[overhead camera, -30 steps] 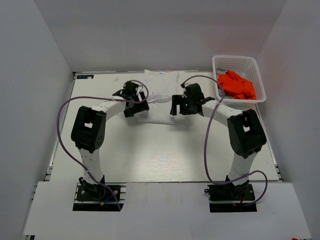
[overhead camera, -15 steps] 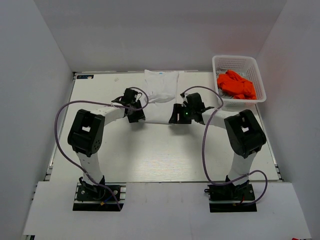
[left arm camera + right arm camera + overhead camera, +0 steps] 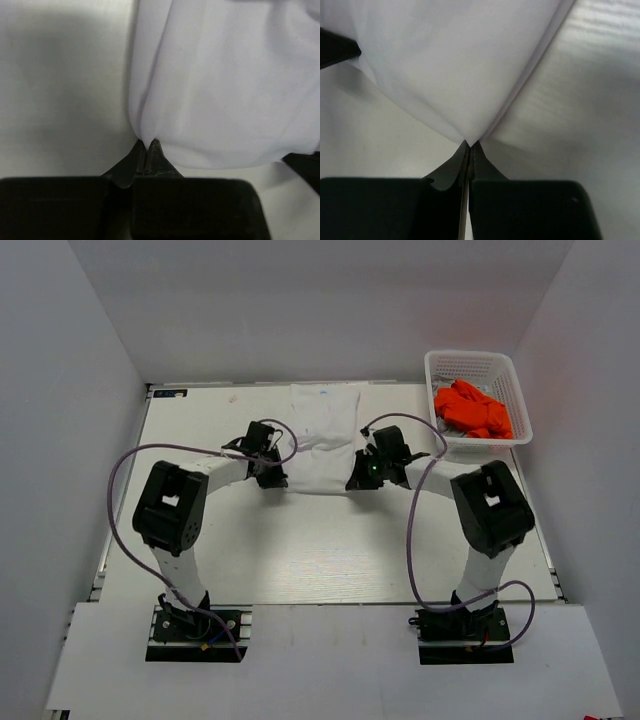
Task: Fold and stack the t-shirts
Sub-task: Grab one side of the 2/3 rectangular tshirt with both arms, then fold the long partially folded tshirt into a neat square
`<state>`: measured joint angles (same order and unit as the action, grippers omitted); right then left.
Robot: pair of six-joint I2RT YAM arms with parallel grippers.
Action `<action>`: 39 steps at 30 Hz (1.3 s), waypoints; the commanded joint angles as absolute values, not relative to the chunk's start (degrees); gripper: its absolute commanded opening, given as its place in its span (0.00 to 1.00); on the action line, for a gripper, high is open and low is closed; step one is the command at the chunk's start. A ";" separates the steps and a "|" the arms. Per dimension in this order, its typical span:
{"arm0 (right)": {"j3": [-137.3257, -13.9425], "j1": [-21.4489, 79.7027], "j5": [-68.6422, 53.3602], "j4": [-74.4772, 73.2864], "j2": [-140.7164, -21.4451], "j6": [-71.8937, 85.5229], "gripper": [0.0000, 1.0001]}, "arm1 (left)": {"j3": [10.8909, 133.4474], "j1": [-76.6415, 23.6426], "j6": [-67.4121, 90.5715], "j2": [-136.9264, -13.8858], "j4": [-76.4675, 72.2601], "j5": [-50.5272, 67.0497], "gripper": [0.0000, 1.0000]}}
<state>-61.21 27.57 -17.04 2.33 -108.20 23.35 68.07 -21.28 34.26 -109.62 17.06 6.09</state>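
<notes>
A white t-shirt (image 3: 320, 445) lies flat at the back middle of the table, its neck label toward the far edge. My left gripper (image 3: 277, 483) is shut on the shirt's near left corner; in the left wrist view the cloth (image 3: 220, 90) rises from the pinched tips of the gripper (image 3: 146, 143). My right gripper (image 3: 355, 484) is shut on the near right corner, and the right wrist view shows the white cloth (image 3: 450, 70) caught between the tips of the gripper (image 3: 470, 145). An orange t-shirt (image 3: 472, 409) lies crumpled in the basket.
A white lattice basket (image 3: 478, 365) stands at the back right corner of the table. Purple cables loop from both arms over the table. White walls close in the left, right and back sides.
Both grippers came down onto the white shirt's near corners and closed on them; a second ago they stood open above the cloth.
</notes>
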 commanded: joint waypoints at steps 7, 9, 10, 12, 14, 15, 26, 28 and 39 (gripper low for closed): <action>-55.64 29.26 -25.82 -22.22 -85.28 19.35 0.00 | 54.24 -25.05 34.98 -84.04 30.91 13.09 0.00; -57.03 29.35 -26.89 -30.30 -82.27 18.81 0.00 | 54.92 -25.75 34.98 -80.79 34.52 14.85 0.00; -57.91 29.27 -27.76 -32.24 -79.92 17.07 0.00 | 56.32 -26.36 34.46 -77.64 38.54 15.38 0.00; -60.90 29.36 -27.86 -38.22 -78.49 15.92 0.00 | 56.95 -26.89 34.45 -74.63 40.77 15.38 0.00; -61.96 29.01 -28.21 -39.20 -75.78 15.73 0.00 | 57.48 -26.89 34.45 -71.56 42.01 15.38 0.00; -62.83 28.83 -27.95 -39.29 -75.85 15.21 0.00 | 59.13 -26.89 34.45 -71.02 42.01 15.38 0.00; -67.77 25.32 -24.08 -31.49 -80.68 19.76 0.00 | 64.34 -26.29 37.00 -73.39 35.00 5.10 0.00; -67.85 24.08 -24.61 -27.61 -82.17 20.91 0.00 | 66.00 -25.76 37.53 -76.53 31.56 1.95 0.00; -74.52 18.29 -30.58 -22.41 -93.06 22.94 0.00 | 82.87 -25.22 38.14 -93.41 30.06 -7.21 0.00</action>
